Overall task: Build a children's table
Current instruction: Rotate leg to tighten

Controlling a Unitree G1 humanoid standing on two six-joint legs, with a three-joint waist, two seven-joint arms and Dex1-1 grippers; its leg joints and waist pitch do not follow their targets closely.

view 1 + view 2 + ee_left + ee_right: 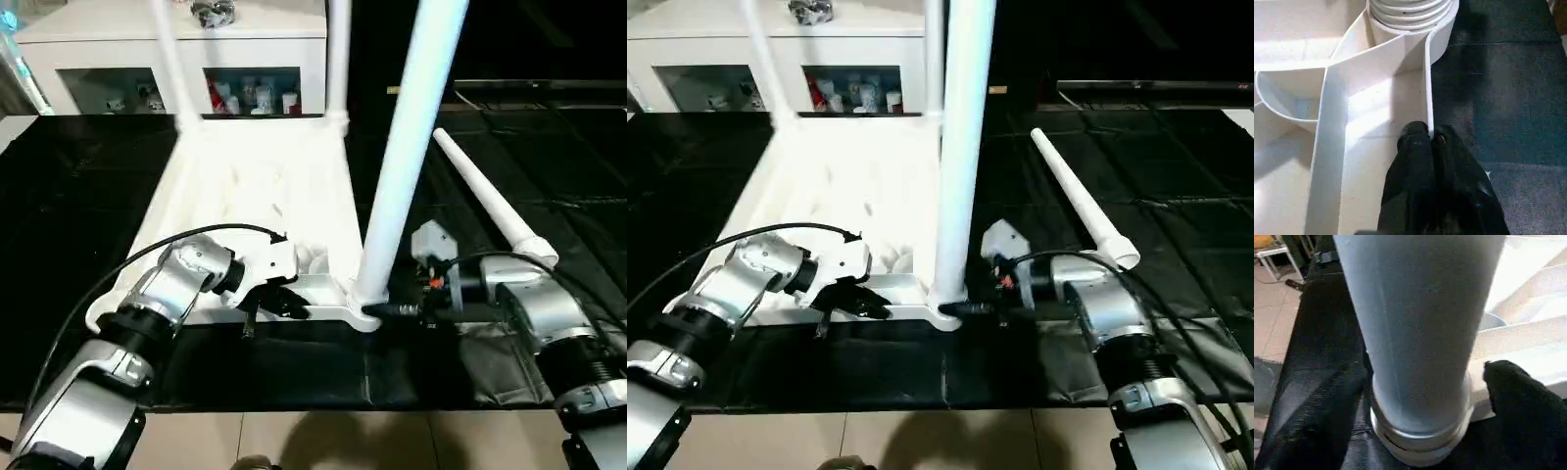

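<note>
Three legs stand straight up from the table top [245,186], which lies upside down on the black mat [88,196] w/ its ribbed side up. Its long way runs from the robot toward the white cabinet [176,59] at the back. Near leg [407,157] is fat, round & white, rising from the corner socket [358,305] closest to the robot, on its right. Two more legs [171,59] stand at the far corners. A fourth leg [490,201] lies flat on the mat to the right of the top, thin tip pointing away, wide ringed end near the right arm.

Left gripper [1429,139] is pinched shut on the thin near edge wall of the top, just beside that corner socket. Left forearm comes in low from the left, wrist bent inward.

Right gripper [1420,382] is spread wide, one black finger on each side of the near leg's base, not squeezing it. Right forearm reaches in level from the right
</note>
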